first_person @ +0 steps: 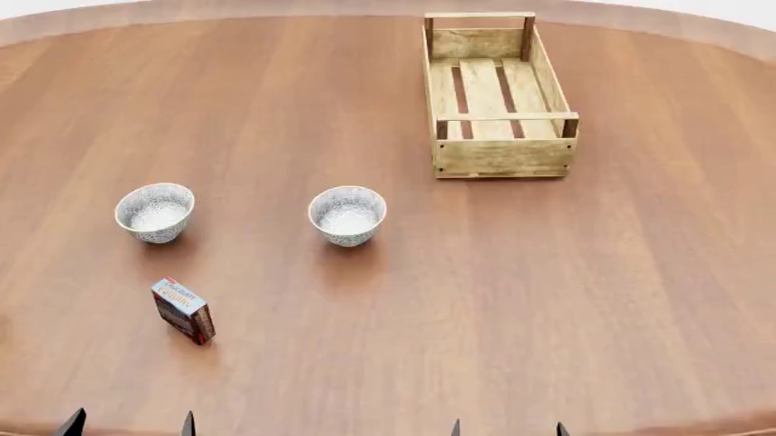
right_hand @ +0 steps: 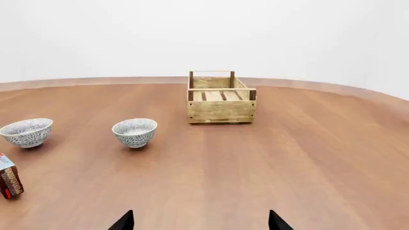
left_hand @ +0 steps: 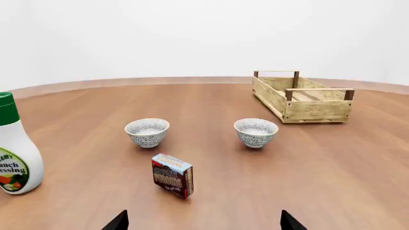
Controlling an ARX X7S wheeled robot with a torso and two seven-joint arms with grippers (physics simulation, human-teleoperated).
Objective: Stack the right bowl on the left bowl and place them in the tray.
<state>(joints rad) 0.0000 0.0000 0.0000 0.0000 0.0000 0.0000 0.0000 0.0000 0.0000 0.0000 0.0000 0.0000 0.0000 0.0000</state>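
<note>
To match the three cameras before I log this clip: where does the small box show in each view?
Head view: the box stands lower left, in front of the left bowl.
Left wrist view: the box sits at lower centre, nearer the camera than both bowls.
Right wrist view: the box is cut off at the left edge.
Shared landmark: the tray, beyond the right bowl in all three.

bowls (first_person: 348,214) white, grey-speckled | tray (first_person: 500,156) light wood | table (first_person: 606,300) reddish-brown | bottle (left_hand: 14,148) white, green cap
</note>
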